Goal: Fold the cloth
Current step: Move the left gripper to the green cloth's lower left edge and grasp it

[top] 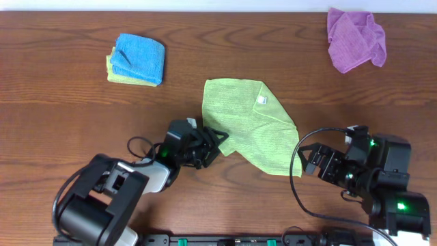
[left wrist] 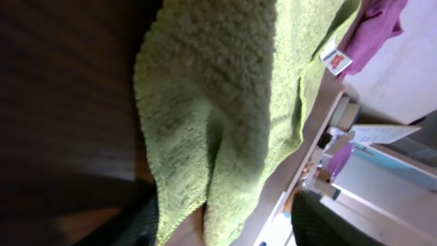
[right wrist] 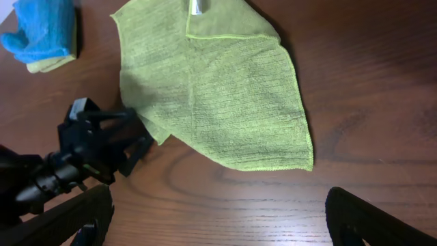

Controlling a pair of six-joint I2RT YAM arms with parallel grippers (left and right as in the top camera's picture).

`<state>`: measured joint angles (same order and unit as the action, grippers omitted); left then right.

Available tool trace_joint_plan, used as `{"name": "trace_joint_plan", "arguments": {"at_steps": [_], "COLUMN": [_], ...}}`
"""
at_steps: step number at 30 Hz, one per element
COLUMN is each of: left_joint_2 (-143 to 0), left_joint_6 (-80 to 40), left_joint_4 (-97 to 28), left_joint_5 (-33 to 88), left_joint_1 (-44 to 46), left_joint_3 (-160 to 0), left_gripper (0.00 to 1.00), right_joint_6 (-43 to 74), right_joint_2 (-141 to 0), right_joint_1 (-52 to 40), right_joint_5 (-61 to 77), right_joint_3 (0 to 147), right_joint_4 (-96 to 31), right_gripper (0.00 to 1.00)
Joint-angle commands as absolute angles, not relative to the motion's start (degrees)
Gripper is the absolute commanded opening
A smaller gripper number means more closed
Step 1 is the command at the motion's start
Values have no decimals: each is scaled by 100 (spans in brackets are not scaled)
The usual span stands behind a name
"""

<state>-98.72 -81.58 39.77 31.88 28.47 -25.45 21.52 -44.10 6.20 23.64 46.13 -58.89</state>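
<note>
Worktop: dark brown wood [top: 68, 116], bare apart from the cloths and the two arms.
Task's thing: green cloth [top: 249, 123], lying flat near the middle, its upper part already turned over on itself, a small white tag [top: 261, 100] showing there.
Left hand [top: 208, 143]: low at the cloth's near-left corner; fingers spread, with bunched green pile between them in the wrist view, apparently not yet pinched.
Right hand [top: 311, 159]: spread wide and holding nothing, high above the table near the cloth's near-right corner, apart from it.
Handling: judged light, soft and limp microfibre; it will sag and drag rather than keep shape, and the pile should grip the wood a little.
Where to take hold: at the two near corners, thin single-layer edges, one per hand, so the fold carries evenly.
Count: four cloths: one green, one blue [top: 140, 56] folded on one yellow-green [top: 113, 74] at far left, one purple [top: 355, 39] crumpled at far right; two hands; one tag.
</note>
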Motion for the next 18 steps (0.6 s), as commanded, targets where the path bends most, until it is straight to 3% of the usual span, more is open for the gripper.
{"name": "trace_joint_plan", "arguments": {"at_steps": [1,7,10,18], "left_joint_2": [-10149,-10162,-10162,-10162], "left_joint_6": [-8138,-8099,-8093,-7817], "left_joint_4": [3830,3769,3752,3621], "left_joint_5": [2945,2950,2965,2963], "left_joint_1": [2891,2891,2891,2902], "left_joint_3": [-2517,-2517,-2517,-2517], "left_gripper": [55,45,31,26], "right_joint_6": [2226,2226,2226,2226], "right_joint_2": [-4427,-4425,-4425,-4425], "right_joint_1": [690,690,690,690], "right_joint_5": [2427,2427,2427,2427], "right_joint_3": [4589,4589,4589,4589], "right_joint_4": [-5883,-5892,-5892,-5892], "right_gripper": [99,99,99,99]}}
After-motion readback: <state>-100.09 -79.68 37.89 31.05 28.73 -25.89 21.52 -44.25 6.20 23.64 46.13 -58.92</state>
